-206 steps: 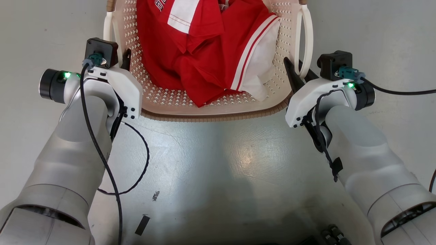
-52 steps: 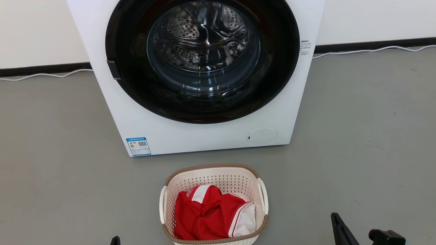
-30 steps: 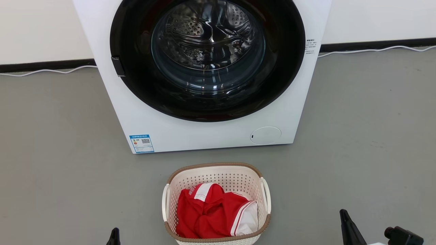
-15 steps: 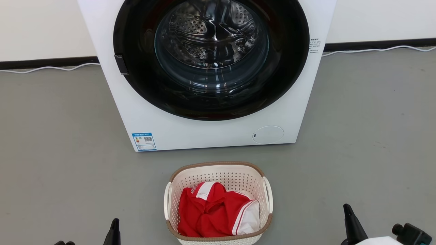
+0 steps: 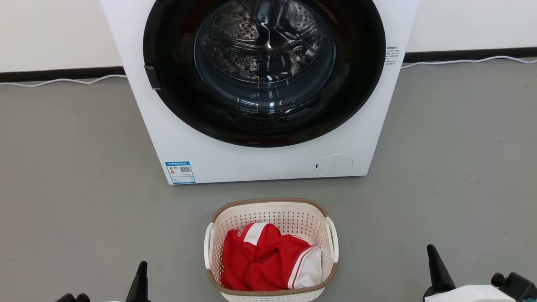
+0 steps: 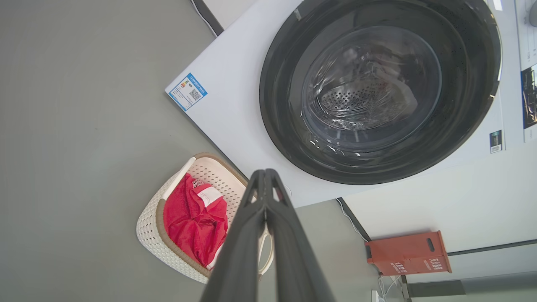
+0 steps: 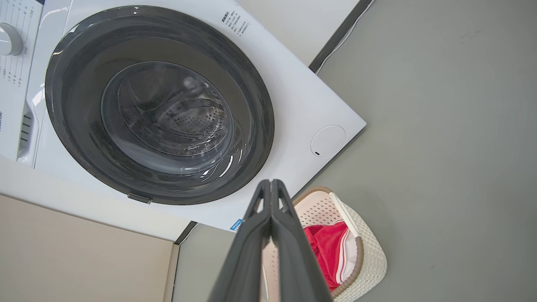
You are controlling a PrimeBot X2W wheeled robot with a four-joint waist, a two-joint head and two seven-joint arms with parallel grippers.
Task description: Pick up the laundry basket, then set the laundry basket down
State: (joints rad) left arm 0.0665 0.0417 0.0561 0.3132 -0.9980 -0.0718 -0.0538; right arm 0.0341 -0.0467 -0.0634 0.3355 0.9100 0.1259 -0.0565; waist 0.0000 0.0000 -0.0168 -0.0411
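Note:
The laundry basket point(image 5: 272, 217), cream-white and perforated with a brown rim, stands on the grey floor in front of the washing machine. A red and white garment point(image 5: 256, 264) lies in it. My left gripper point(image 5: 142, 266) pokes up at the lower left, well off the basket's left handle, shut and empty. At the lower right my right gripper point(image 5: 431, 250) is likewise shut, empty and apart from the basket. In the left wrist view the fingers point(image 6: 265, 174) press together with the basket point(image 6: 153, 239) behind them. The right wrist view shows the shut fingers point(image 7: 272, 183) beside the basket point(image 7: 371, 260).
A large white washing machine point(image 5: 260, 163) with a round dark glass door stands just behind the basket. A white cable point(image 5: 63, 81) runs along the wall's base. An orange-red box point(image 6: 407, 253) stands by the wall beside the machine. Grey floor spreads on both sides.
Several seconds ago both grippers were at the basket's handles; now they are away from it and it rests on the floor. Over the last second the fingertips rise further into the view's bottom edge.

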